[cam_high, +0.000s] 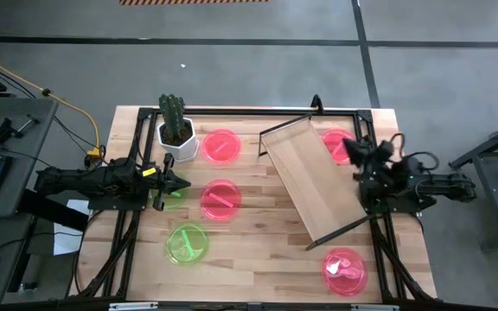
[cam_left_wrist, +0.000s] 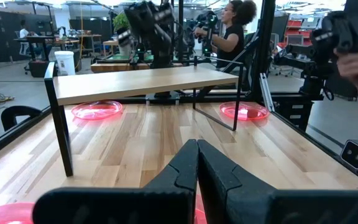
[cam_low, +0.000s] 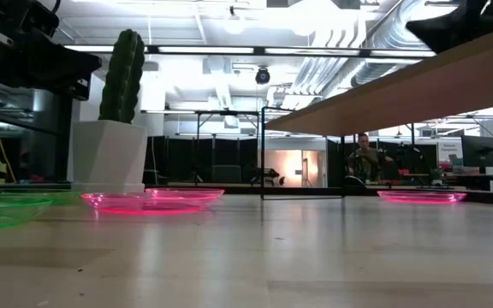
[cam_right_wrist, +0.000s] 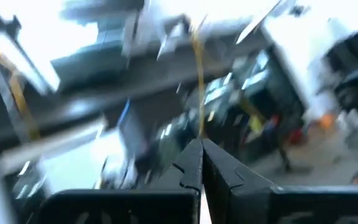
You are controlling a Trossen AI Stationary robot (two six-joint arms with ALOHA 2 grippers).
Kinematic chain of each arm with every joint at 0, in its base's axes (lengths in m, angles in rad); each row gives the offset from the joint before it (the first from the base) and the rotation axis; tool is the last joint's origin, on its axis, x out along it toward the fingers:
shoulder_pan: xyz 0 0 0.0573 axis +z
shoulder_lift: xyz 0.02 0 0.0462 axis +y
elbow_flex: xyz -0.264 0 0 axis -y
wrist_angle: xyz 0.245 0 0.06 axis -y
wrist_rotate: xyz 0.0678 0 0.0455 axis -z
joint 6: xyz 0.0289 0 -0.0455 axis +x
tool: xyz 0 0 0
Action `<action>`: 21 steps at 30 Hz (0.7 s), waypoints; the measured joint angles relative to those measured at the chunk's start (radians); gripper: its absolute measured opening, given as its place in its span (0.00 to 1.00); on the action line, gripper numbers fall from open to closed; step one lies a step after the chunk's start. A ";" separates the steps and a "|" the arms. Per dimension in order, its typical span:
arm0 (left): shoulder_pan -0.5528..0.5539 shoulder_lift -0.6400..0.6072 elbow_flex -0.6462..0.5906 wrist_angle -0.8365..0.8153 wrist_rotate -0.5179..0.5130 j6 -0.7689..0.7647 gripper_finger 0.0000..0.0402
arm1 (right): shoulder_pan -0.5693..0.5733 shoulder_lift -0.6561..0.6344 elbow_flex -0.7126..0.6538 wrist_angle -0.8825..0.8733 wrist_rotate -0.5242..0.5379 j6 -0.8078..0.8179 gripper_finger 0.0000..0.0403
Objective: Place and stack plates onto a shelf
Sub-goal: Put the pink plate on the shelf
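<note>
The shelf (cam_high: 316, 181) stands at an angle on the right half of the plank table (cam_high: 258, 259), one end near the far edge and the other reaching toward the right edge; nothing lies on its board. The plates are all down on the tabletop. One pink plate (cam_high: 220, 145) sits near the far edge just beside the white cactus pot (cam_high: 177, 138), a second pink plate (cam_high: 220, 199) lies near the middle, a third pink plate (cam_high: 338, 145) is close to the far right corner, partly hidden behind the right arm, and a fourth pink plate (cam_high: 345, 269) lies by the near right corner. A green plate (cam_high: 187, 243) rests toward the near left, and a second green plate (cam_high: 173, 193) shows partly under the tip of the left gripper (cam_high: 178, 183). The left gripper hovers by the left edge, pointing toward the shelf, its fingers (cam_left_wrist: 185, 163) pressed together with nothing between them. The right gripper (cam_high: 359, 153) is above the shelf's right side near the far right corner, its fingers (cam_right_wrist: 194, 163) likewise clenched and empty. A person (cam_left_wrist: 232, 34) stands in the room beyond the table.
</note>
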 joint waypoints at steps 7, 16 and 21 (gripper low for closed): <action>0.000 0.000 0.000 0.000 0.000 0.000 0.00 | -0.002 0.032 0.076 0.018 0.213 -0.123 0.00; 0.000 0.000 0.000 0.000 0.000 0.000 0.00 | -0.129 0.446 0.592 -0.518 0.666 -0.240 0.00; 0.000 0.000 0.000 0.000 0.000 0.000 0.00 | -0.283 0.649 0.785 -0.824 0.586 -0.057 0.05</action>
